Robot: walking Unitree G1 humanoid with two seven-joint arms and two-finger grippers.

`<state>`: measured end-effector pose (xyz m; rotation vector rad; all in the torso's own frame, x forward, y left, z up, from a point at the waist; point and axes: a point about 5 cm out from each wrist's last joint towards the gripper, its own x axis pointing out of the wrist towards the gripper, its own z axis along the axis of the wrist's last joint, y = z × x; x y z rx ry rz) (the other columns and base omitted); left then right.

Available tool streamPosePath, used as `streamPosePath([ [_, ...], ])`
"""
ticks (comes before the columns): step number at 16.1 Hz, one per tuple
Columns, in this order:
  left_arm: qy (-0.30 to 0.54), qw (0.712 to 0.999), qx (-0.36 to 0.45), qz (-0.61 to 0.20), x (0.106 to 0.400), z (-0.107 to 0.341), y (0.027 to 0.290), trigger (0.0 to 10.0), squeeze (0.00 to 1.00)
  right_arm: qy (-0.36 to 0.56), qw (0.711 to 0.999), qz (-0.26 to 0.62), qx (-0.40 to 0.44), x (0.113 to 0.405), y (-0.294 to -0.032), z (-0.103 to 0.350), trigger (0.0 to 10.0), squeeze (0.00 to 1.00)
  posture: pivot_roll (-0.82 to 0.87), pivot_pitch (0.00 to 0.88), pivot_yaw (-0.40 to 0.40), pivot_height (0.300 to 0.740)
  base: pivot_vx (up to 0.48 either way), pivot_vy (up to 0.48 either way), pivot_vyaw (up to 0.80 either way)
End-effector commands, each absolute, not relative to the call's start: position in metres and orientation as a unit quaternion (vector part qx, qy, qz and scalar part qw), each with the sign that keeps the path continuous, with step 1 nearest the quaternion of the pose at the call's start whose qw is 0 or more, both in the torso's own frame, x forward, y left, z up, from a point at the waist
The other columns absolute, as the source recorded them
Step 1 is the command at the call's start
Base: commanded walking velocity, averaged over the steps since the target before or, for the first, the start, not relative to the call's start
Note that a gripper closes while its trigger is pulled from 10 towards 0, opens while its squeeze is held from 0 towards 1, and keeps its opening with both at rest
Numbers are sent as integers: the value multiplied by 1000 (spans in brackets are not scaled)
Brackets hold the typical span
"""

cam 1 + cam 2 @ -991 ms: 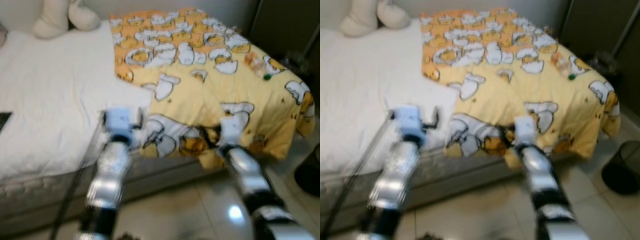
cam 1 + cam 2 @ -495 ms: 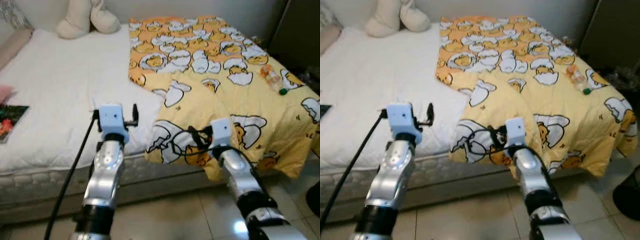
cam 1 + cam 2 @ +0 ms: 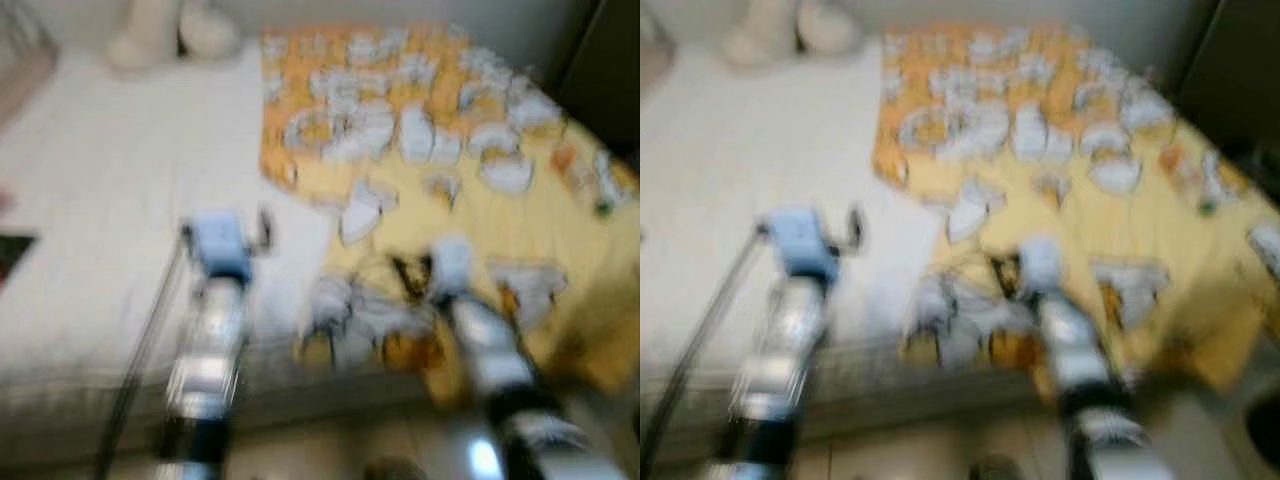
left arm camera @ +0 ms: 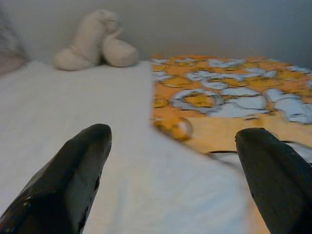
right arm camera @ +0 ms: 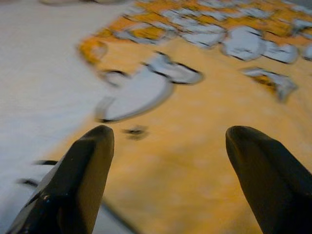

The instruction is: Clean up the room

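my head views are smeared, so i lean on the wrist cameras for detail. the thing i'd deal with here is the yellow blanket (image 3: pixel 450 180), printed with egg-like shapes and lying rumpled over one half of the bed (image 3: pixel 120 190); its long axis runs away from me toward the wall, and its near hem hangs over the mattress edge. it lies straight ahead of and under my right gripper (image 5: pixel 165 146), whose fingers (image 5: pixel 80 178) are spread wide with nothing between them, hovering well above the yellow cloth near the blanket's inner edge where it meets the white sheet. my left gripper (image 4: pixel 170 146) is likewise wide open and empty, over bare white sheet, with the blanket's edge off to its inner side and a little ahead. so the right arm is the nearer one to the fabric, and i judge a grab at the hem or inner edge would fall to it, the left joining from the side. a pale stuffed toy (image 4: pixel 95 41) sits far ahead of the left gripper by the wall.
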<state>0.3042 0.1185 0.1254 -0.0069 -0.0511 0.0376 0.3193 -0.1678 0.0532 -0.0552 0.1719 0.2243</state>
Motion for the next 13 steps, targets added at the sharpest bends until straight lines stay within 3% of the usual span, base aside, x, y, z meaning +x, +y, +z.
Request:
streamPosePath([
  [1,-35,998,25,40,306,129,131,10000,0,87,988,127,-10,322,-154,54,10000,0,-47,0,25,740,300,375,0],
  [4,-26,999,43,20,310,130,132,10000,0,120,984,124,34,326,-147,51,10000,0,-42,0,32,740,0,0,0],
  [8,49,989,117,-73,314,131,177,10000,0,150,975,131,102,335,-110,54,10000,0,47,91,53,740,0,0,0],
  [10,104,966,128,-198,295,136,184,10000,0,172,975,112,81,336,-95,51,10000,0,75,124,52,740,0,0,0],
  [11,109,946,95,-291,276,145,169,10000,0,169,982,80,21,338,-99,51,10000,0,93,151,38,740,0,0,0],
  [13,116,920,94,-363,261,148,159,10000,0,164,984,68,-25,339,-99,52,10000,0,90,173,28,740,0,0,0],
])
